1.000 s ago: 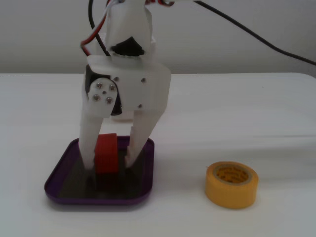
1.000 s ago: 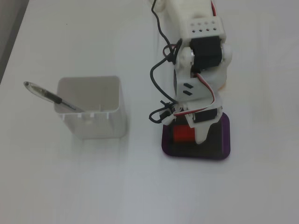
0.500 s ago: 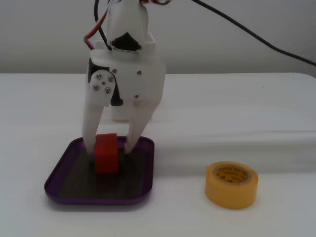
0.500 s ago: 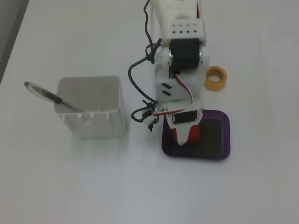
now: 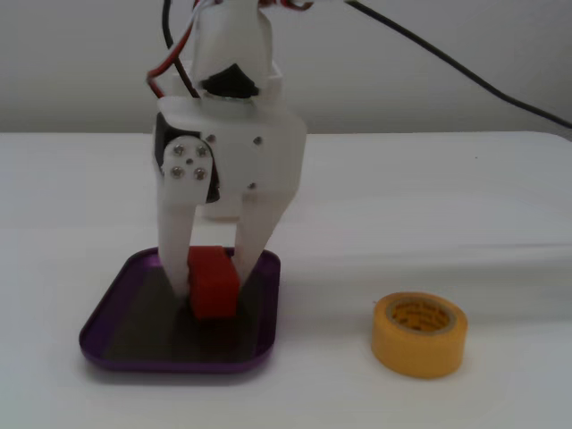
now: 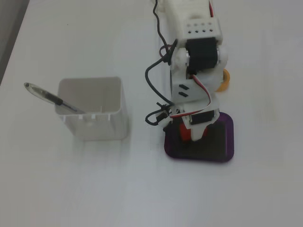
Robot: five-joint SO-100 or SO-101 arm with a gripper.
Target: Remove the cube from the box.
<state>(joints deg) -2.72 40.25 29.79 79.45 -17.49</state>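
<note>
The red cube (image 5: 213, 282) sits inside the purple box (image 5: 116, 338), on its dark bottom near the back. My white gripper (image 5: 213, 284) reaches straight down into the box with a finger (image 5: 174, 239) on each side of the cube, closed against it. In the fixed view from above, the arm covers most of the cube (image 6: 185, 133), and the box (image 6: 224, 142) shows below and to the right of the gripper (image 6: 189, 135).
A yellow tape roll (image 5: 420, 333) lies right of the box; only its edge (image 6: 225, 79) shows behind the arm from above. A tall white square container (image 6: 94, 109) with a pen (image 6: 49, 96) in it stands left of the box.
</note>
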